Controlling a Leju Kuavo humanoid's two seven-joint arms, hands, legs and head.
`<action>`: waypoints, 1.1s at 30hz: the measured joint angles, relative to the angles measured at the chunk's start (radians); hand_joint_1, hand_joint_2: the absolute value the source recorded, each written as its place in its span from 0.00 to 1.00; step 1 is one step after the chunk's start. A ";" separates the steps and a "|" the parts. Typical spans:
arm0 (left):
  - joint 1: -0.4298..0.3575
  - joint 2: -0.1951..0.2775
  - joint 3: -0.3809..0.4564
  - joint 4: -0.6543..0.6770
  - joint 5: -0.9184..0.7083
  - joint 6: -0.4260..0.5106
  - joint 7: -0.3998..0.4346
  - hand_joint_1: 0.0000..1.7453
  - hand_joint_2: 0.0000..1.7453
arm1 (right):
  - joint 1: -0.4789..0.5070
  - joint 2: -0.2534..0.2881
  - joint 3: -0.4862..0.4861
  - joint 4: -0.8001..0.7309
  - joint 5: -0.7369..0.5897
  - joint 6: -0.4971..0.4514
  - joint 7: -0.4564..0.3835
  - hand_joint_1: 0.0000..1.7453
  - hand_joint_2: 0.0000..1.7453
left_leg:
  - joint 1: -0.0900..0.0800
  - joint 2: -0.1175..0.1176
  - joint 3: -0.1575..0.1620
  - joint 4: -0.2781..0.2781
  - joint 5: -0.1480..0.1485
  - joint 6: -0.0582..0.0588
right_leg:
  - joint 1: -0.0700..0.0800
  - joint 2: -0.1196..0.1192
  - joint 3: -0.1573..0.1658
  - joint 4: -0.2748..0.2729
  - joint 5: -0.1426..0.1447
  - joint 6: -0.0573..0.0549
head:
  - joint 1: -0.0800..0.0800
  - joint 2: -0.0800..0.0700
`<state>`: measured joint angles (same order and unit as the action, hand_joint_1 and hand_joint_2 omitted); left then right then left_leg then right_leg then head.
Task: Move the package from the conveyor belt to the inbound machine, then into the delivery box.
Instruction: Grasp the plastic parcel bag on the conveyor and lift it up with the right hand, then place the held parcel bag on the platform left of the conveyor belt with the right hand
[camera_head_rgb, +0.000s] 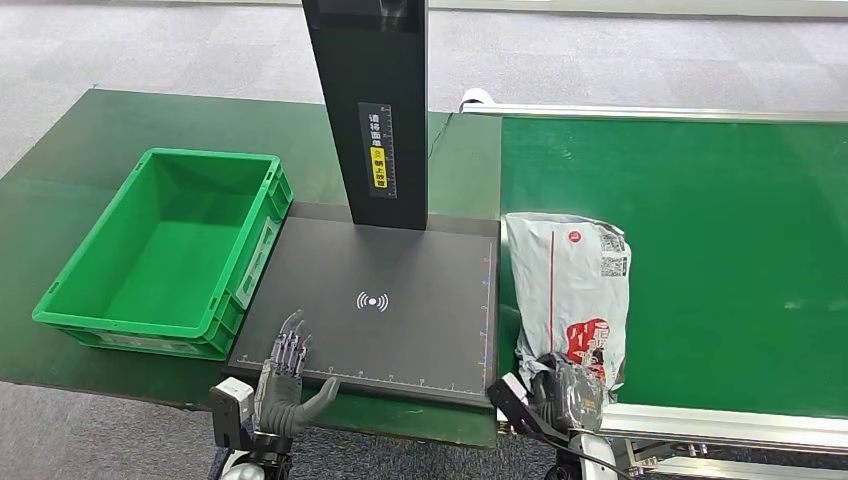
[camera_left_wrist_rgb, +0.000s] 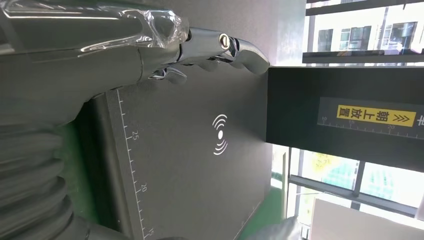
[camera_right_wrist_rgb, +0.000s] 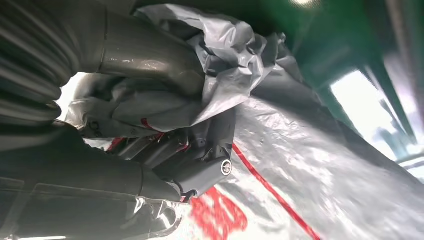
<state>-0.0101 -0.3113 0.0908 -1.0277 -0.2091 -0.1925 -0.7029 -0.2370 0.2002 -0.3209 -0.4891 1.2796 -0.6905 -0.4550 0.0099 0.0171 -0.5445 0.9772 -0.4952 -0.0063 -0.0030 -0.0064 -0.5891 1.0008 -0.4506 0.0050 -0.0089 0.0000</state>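
A grey plastic mailer package (camera_head_rgb: 570, 285) with red print and a label lies on the green conveyor belt (camera_head_rgb: 700, 230), close to its left edge. My right hand (camera_head_rgb: 568, 388) grips the package's near end; up close, its thumb and fingers (camera_right_wrist_rgb: 200, 160) are closed around bunched plastic (camera_right_wrist_rgb: 235, 60). The inbound machine is a black flat scanning pad (camera_head_rgb: 400, 300) with a white wireless symbol and a black upright post (camera_head_rgb: 372, 100). My left hand (camera_head_rgb: 285, 375) hovers open over the pad's near left corner, fingers (camera_left_wrist_rgb: 220, 47) stretched out. The green delivery box (camera_head_rgb: 170, 250) stands empty left of the pad.
The pad and box rest on a dark green table (camera_head_rgb: 80, 150). The conveyor's metal frame (camera_head_rgb: 720, 425) runs along its near edge beside my right hand. Grey carpet floor (camera_head_rgb: 150, 40) lies beyond.
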 joint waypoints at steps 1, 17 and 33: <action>0.000 0.000 0.000 0.000 0.001 0.000 0.000 0.00 1.00 | 0.010 0.006 -0.003 -0.021 -0.005 0.000 -0.010 1.00 1.00 | 0.000 0.000 0.000 0.000 0.000 0.000 | 0.000 0.000 0.000 0.000 0.000 0.000 | 0.000 0.000; -0.001 0.009 -0.003 0.000 0.029 0.009 0.000 0.00 1.00 | 0.287 0.048 0.078 -0.689 -0.045 -0.001 0.058 1.00 1.00 | 0.000 0.000 -0.001 0.000 0.000 0.000 | 0.000 0.000 0.000 0.000 0.000 0.000 | 0.000 0.000; -0.029 0.015 -0.029 0.002 0.030 -0.008 0.000 0.00 1.00 | 0.382 0.008 0.227 -1.100 -0.007 0.000 0.047 1.00 1.00 | 0.000 0.001 0.000 0.000 0.000 0.000 | 0.000 0.000 0.000 0.000 0.000 0.000 | 0.000 0.000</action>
<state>-0.0386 -0.2959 0.0613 -1.0261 -0.1789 -0.2004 -0.7031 0.1445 0.2085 -0.0935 -1.5888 1.2721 -0.6909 -0.4077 0.0099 0.0178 -0.5450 0.9772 -0.4954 -0.0064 -0.0030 -0.0065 -0.5892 1.0008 -0.4508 0.0050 -0.0089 0.0000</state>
